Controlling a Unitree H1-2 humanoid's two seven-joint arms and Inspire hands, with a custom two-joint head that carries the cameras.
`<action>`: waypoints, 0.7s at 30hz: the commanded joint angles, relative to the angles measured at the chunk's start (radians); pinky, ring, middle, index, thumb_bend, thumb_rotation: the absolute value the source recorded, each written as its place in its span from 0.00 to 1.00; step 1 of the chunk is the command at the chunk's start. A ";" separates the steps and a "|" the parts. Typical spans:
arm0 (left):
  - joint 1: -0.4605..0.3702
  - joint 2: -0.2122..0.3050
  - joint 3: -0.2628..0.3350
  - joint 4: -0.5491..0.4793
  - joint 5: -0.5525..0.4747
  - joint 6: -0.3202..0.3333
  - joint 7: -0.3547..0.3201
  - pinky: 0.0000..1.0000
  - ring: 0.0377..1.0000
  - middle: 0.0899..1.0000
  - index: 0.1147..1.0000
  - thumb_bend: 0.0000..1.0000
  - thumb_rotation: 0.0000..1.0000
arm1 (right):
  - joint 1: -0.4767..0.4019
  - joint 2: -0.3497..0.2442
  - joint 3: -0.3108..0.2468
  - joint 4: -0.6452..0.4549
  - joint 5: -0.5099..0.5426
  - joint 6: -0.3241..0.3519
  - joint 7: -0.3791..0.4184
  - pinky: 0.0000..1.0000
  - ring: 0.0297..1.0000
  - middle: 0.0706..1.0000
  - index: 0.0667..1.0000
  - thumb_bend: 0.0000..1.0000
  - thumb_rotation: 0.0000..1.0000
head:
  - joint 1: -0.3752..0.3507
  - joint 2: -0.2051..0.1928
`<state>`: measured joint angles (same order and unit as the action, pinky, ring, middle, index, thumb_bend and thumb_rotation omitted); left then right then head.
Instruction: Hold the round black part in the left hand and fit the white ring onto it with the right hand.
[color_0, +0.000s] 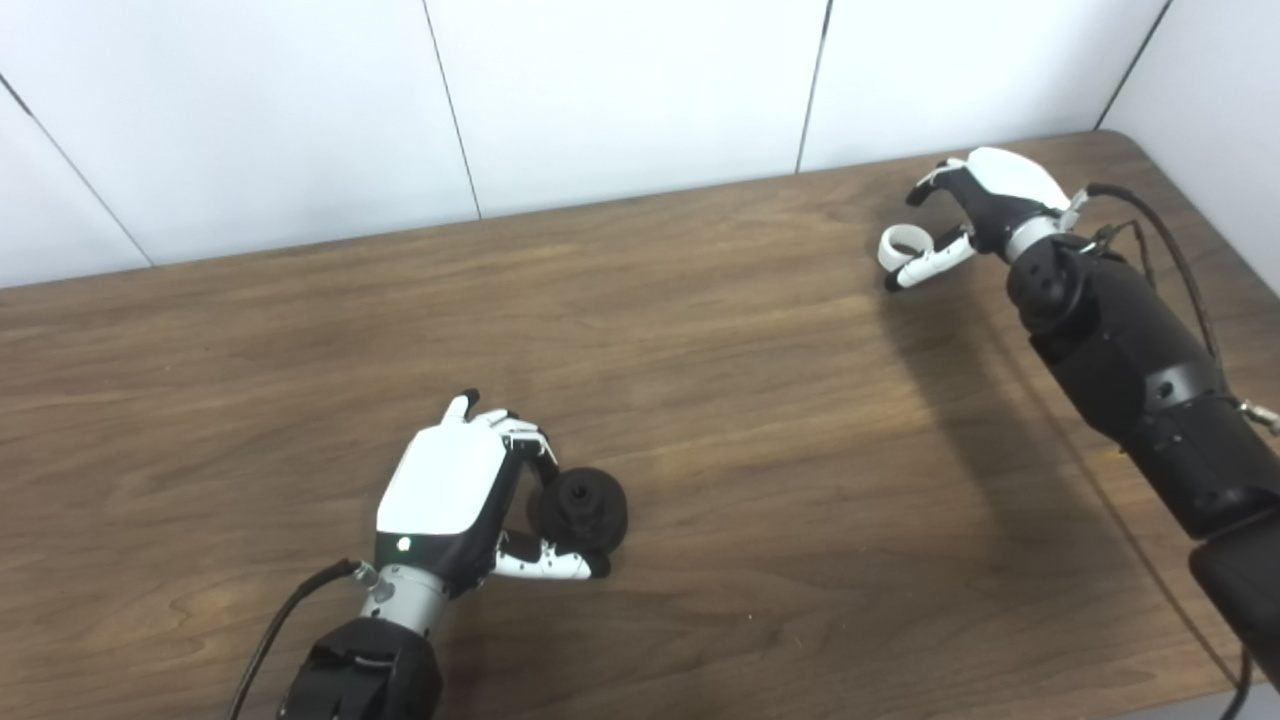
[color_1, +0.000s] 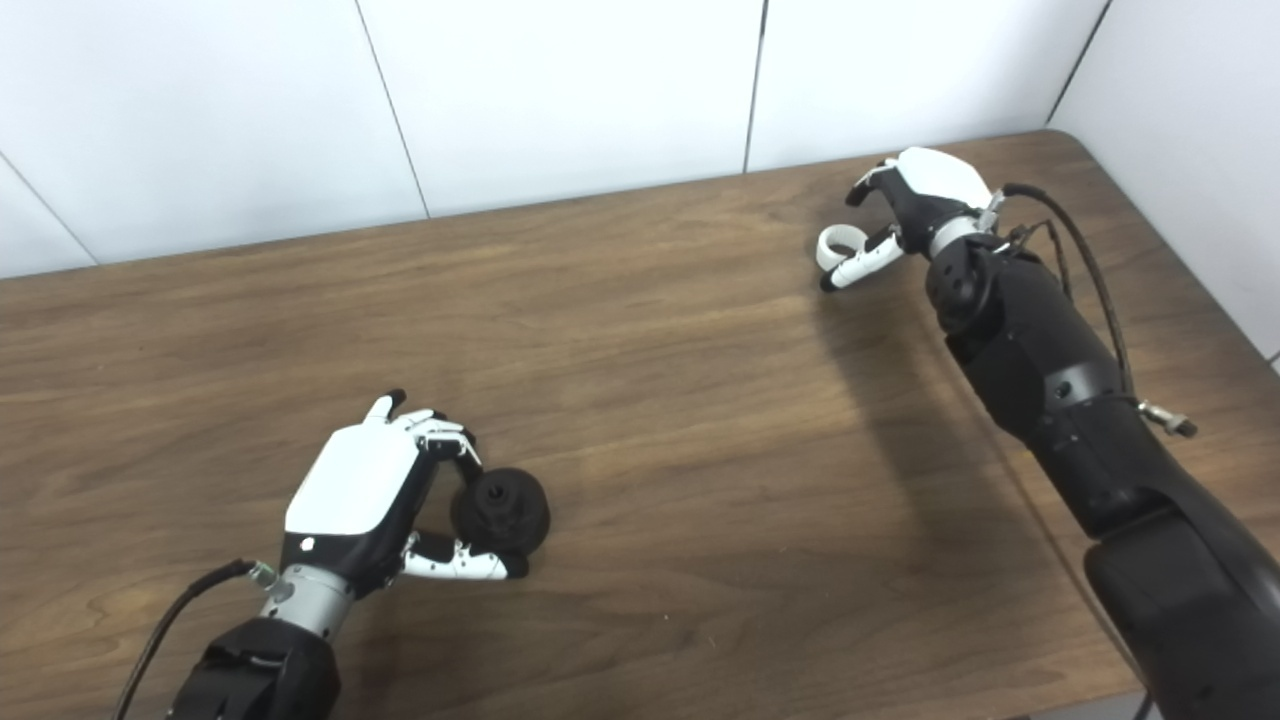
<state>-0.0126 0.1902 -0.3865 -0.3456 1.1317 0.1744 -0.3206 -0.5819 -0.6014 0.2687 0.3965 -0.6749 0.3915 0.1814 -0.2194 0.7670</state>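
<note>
No legible text, label or number anywhere (both views alike)

Between the left hand's fingers (color_0: 515, 430), closed around the round black plastic part (color_0: 585, 510), and the right hand's fingers (color_0: 925, 262), touching the white plastic ring (color_0: 897, 243), bare brown wooden bench (color_0: 750, 400) lies open. White wall panels (color_0: 620, 90) block passage beyond both.

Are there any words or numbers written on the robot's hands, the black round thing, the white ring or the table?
None: no words, numbers or labels can be read anywhere.
left hand: only a small green light, no writing.
right hand: blank.
round black part: blank.
white ring: blank.
table: bare wood grain.
</note>
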 joint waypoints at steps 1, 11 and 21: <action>0.015 0.026 0.005 0.019 0.020 0.006 -0.023 1.00 0.85 0.73 0.42 0.53 0.06 | -0.056 -0.022 -0.005 -0.014 -0.014 -0.001 -0.005 1.00 0.99 0.94 0.72 0.83 0.30 | 0.001 0.001; 0.019 0.024 0.005 0.016 0.024 0.010 -0.031 1.00 0.85 0.74 0.42 0.53 0.06 | -0.059 -0.019 -0.002 0.006 -0.016 -0.024 -0.016 1.00 0.99 0.93 0.67 0.80 0.29 | 0.005 0.000; 0.017 0.019 0.001 0.012 0.031 0.014 -0.036 1.00 0.85 0.74 0.42 0.53 0.06 | -0.053 -0.016 -0.012 0.017 -0.004 -0.052 -0.039 1.00 0.98 0.92 0.64 0.78 0.28 | 0.005 0.000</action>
<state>-0.0123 0.1909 -0.3866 -0.3481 1.1335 0.1760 -0.3257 -0.5961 -0.5989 0.2698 0.4253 -0.6744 0.3595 0.1664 -0.2163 0.7655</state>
